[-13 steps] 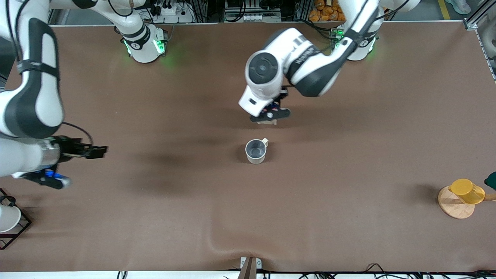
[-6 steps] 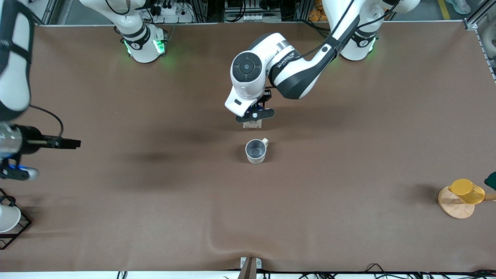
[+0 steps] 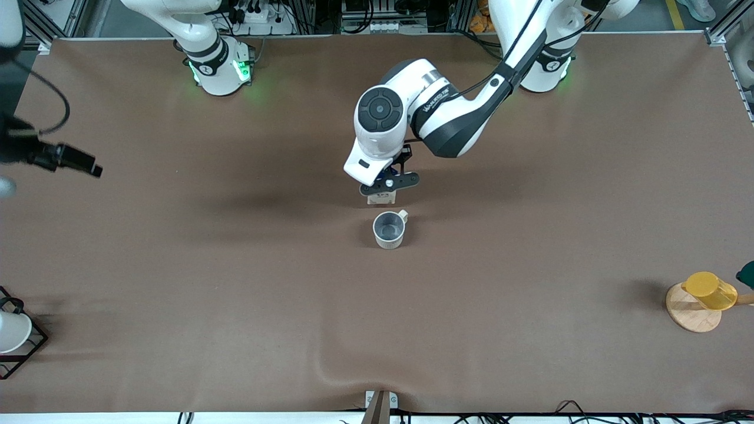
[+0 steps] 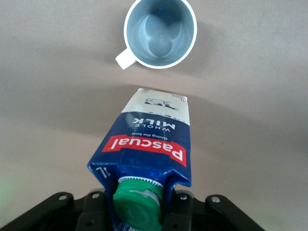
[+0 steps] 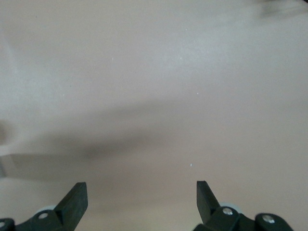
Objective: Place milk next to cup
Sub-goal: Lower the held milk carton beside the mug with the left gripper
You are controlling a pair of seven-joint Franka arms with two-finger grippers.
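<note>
The off-white mug (image 3: 389,229) with a grey inside stands upright mid-table; it also shows in the left wrist view (image 4: 160,32). My left gripper (image 3: 386,189) is shut on the milk carton (image 4: 150,144), dark blue and white with a green cap (image 4: 137,204), gripping it near the top. In the front view only the carton's bottom (image 3: 377,199) shows under the hand, just farther from the front camera than the mug and close to it. I cannot tell whether it touches the table. My right gripper (image 5: 139,199) is open and empty over bare table at the right arm's end.
A yellow cup (image 3: 710,290) lies on a round wooden stand (image 3: 690,310) at the left arm's end. A white cup (image 3: 10,331) sits in a black wire rack (image 3: 29,344) at the right arm's end. The brown cloth has a wrinkle near the front edge.
My left gripper has carried the milk closer to the mug. My right arm has drawn back toward its end of the table and risen.
</note>
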